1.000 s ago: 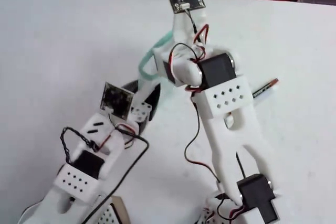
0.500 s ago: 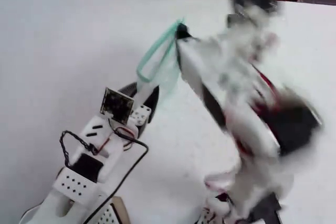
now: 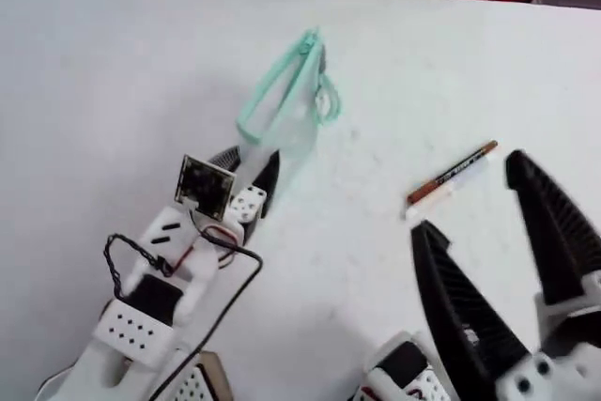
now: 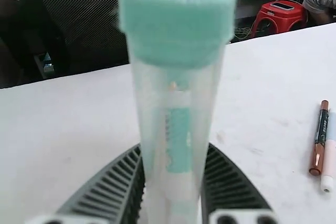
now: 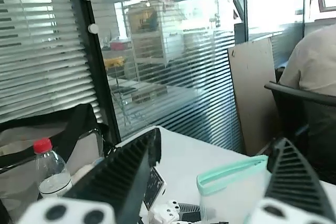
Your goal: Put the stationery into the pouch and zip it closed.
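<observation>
A clear pouch (image 3: 282, 105) with teal trim lies mid-table, its near end clamped between the fingers of my left gripper (image 3: 249, 162). In the left wrist view the pouch (image 4: 178, 93) stands up between the dark jaws of the left gripper (image 4: 176, 184), with a teal item inside. A brown pen (image 3: 453, 173) and a pale stick (image 3: 427, 204) beside it lie to the right, also seen as pen (image 4: 318, 139) and stick (image 4: 328, 156). My right gripper (image 3: 470, 194) hangs wide open, raised near the camera over the table's right side; its view catches the pouch's rim (image 5: 231, 176).
The left arm's body and black cable (image 3: 164, 269) fill the near left. A cardboard-coloured corner (image 3: 211, 377) sits by the front edge. Bare white table (image 3: 122, 72) stretches to the far left; a water bottle (image 5: 50, 174) stands off to one side.
The right arm has pulled away from the pouch, swinging back to the near right and rising. The pouch now lies uncovered, stretched farther from the left gripper, which still holds it.
</observation>
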